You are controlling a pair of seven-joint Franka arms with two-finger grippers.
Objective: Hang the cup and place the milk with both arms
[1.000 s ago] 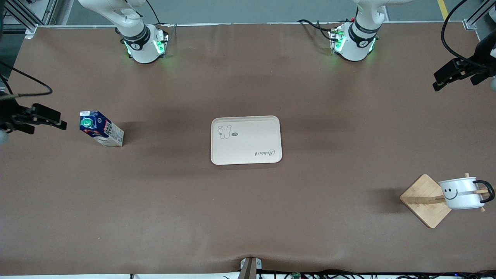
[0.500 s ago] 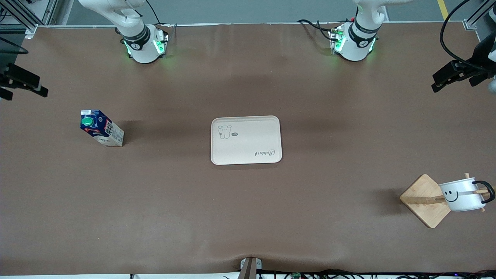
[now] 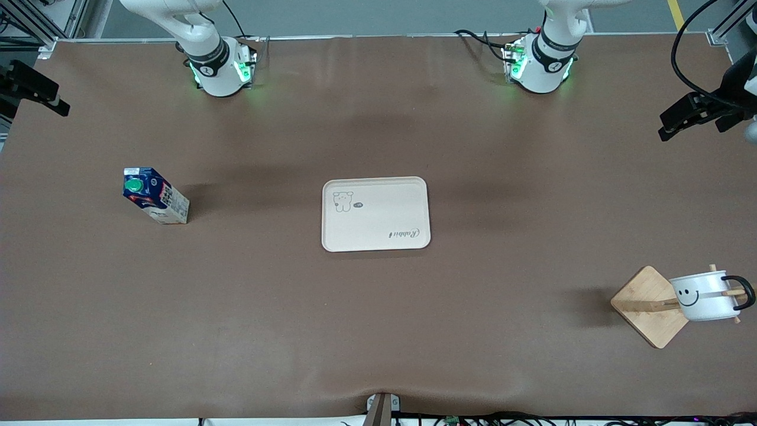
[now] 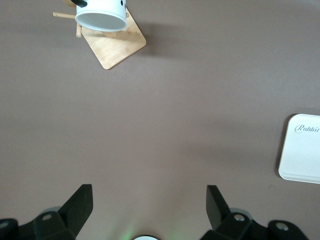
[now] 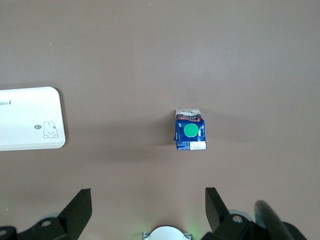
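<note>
While the front view shows the cup (image 3: 704, 296) hung on its wooden rack (image 3: 647, 306), wrist views alone show left gripper (image 4: 149, 205) and right gripper (image 5: 148, 207) fingers wide, empty; milk (image 3: 155, 196) off the tray (image 3: 375, 214).

Blue green-capped milk (image 3: 155, 196), white smiley-faced cup (image 3: 703, 296), brown table (image 3: 378, 331).

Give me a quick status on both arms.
Left gripper and right gripper open, empty. Cup hangs on wooden rack. Milk upright on table, off tray.
</note>
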